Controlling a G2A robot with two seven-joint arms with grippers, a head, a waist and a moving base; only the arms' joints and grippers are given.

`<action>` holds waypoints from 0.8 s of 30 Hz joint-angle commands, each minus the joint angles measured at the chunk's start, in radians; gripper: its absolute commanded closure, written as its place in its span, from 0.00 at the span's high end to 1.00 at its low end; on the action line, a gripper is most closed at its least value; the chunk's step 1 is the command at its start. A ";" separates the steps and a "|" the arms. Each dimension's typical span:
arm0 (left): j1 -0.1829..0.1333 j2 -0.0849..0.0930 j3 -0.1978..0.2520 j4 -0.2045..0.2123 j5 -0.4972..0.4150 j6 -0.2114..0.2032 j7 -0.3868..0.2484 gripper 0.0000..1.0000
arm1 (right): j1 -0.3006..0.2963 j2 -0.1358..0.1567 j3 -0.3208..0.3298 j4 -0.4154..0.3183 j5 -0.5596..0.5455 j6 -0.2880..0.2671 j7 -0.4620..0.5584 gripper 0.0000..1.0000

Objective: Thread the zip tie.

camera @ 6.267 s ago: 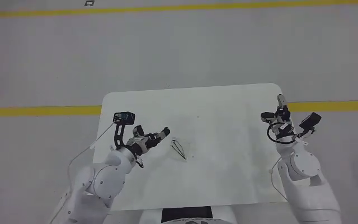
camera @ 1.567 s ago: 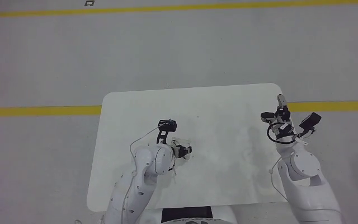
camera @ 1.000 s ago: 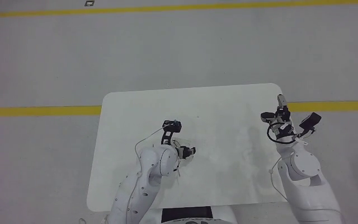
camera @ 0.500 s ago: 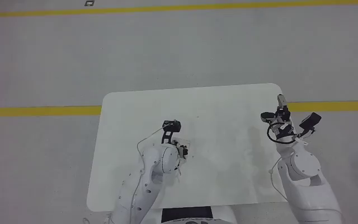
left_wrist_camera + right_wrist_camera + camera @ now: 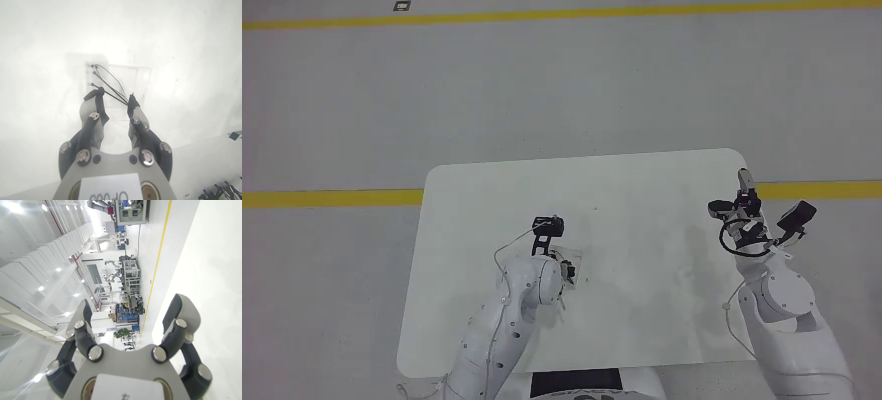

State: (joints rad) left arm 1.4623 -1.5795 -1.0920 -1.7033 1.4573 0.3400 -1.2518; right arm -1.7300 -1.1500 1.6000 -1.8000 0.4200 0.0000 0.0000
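A white table stands on a grey floor that has a yellow line painted across it. Seen from above, the left pincer is over the middle of the table. The right pincer is far off from it, out at the table's edge.

From the left wrist, the table is white all around. The left pincer is spread apart and has nothing pinched. A clear tray lies flat on the table, just under and in front of the pincer. Four black zip ties lie on the tray. Their small square heads sit a little apart from each other, out past one fingertip. Their thin tails come together right beside the other fingertip. The middle part of the ties crosses the gap between the two tips. One tie runs right by the first fingertip. I cannot tell if the tips touch the ties.

From the right wrist, the right pincer is wide open and holds nothing. It points out at a big bright room with machines. The white table edge runs along beside one of its fingers.
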 commanded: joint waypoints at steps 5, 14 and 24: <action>-0.004 -0.006 -0.001 0.012 0.056 0.000 -0.018 0.31 | 0.000 0.000 0.000 0.000 0.000 0.000 0.000 1.00; -0.011 -0.015 -0.013 0.018 0.113 0.000 -0.044 0.32 | 0.000 0.000 0.000 0.000 0.000 0.000 0.000 1.00; -0.019 -0.034 -0.027 0.054 0.045 0.000 0.000 0.26 | 0.000 0.000 0.000 0.000 0.000 0.000 0.000 1.00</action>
State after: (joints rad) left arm 1.4471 -1.6114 -1.1172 -1.6604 1.5073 0.3400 -1.2573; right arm -1.7300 -1.1500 1.6000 -1.8000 0.4200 0.0000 0.0000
